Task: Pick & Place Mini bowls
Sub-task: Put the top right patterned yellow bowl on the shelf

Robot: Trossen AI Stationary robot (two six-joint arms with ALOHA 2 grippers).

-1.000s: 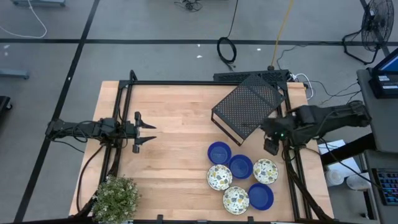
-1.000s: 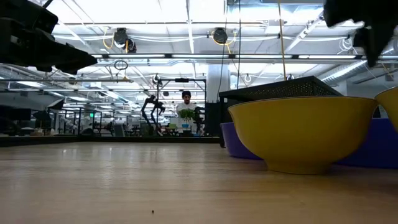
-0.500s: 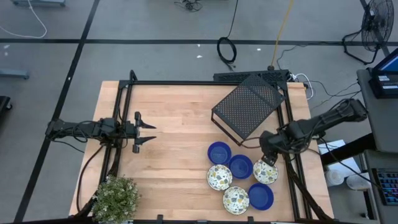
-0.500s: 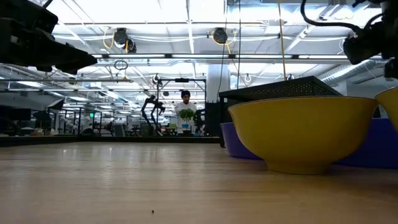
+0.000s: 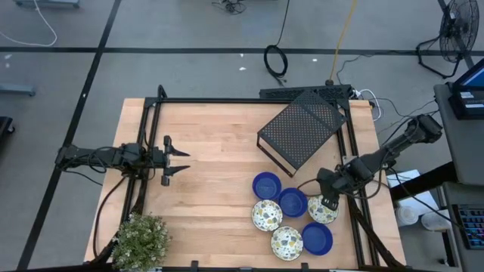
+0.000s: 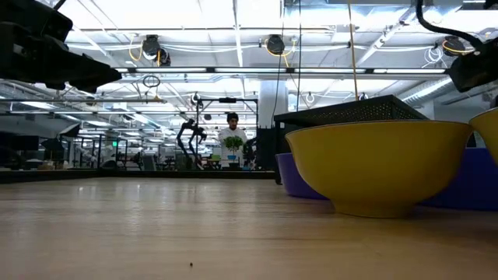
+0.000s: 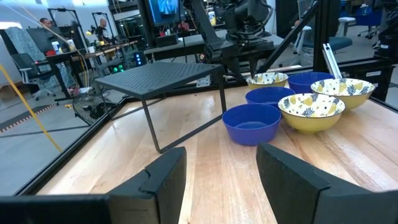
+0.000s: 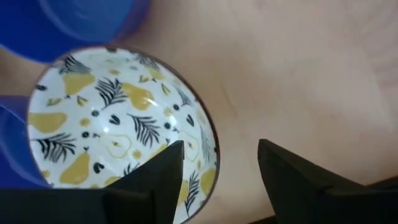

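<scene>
Wooden table (image 5: 212,151), six empty mini bowls (image 5: 292,202), right gripper (image 5: 330,202) jaws wide astride patterned bowl's (image 8: 118,130) rim

A black perforated stand (image 5: 302,128) sits tilted near the table's (image 5: 212,151) far right corner, a small potted plant (image 5: 141,240) at the near left.

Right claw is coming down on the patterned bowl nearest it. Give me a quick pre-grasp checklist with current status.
1. Right claw open: ok, fingers apart in the right wrist view.
2. Claw over patterned bowl rim: ok, rim edge lies between the fingers.
3. Bowl empty: ok.
4. Neighbouring blue bowl clear of the fingers: cannot tell, it sits close beside.
5. Left claw out of the way: ok, across the table.
6. Black perforated stand clear: ok.
</scene>
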